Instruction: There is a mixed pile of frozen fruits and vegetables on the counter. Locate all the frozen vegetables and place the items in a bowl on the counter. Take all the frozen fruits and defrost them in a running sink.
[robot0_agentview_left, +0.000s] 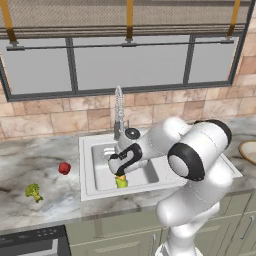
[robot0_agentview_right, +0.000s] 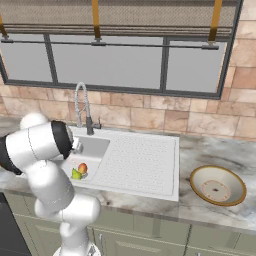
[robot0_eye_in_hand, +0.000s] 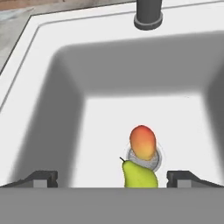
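Over the sink (robot0_agentview_left: 92, 150) the gripper (robot0_agentview_left: 120, 170) is held with its fingers (robot0_eye_in_hand: 41, 178) spread wide and nothing between them. Both fruits lie on the basin floor: the orange-red fruit (robot0_eye_in_hand: 142, 141) sits on the drain, and the green fruit (robot0_eye_in_hand: 139, 175) touches it at 6 o'clock in the hand view. The fruit step is judged placed, though no water can be seen running from the faucet (robot0_agentview_left: 119, 112). The handle should therefore be turned, if defrosting is to start.

The vegetables remain on the counter (robot0_agentview_left: 30, 160), out at 9 o'clock from the sink in the left base view: the red piece (robot0_agentview_left: 64, 168) nearer, the broccoli (robot0_agentview_left: 33, 191) beyond it at 7 o'clock. The bowl (robot0_agentview_right: 217, 185) stands well apart, past the drainboard (robot0_agentview_right: 137, 162) at 3 o'clock. A lift clear of the basin wall and a long carry across the sink is called for; the faucet could be struck on the way.
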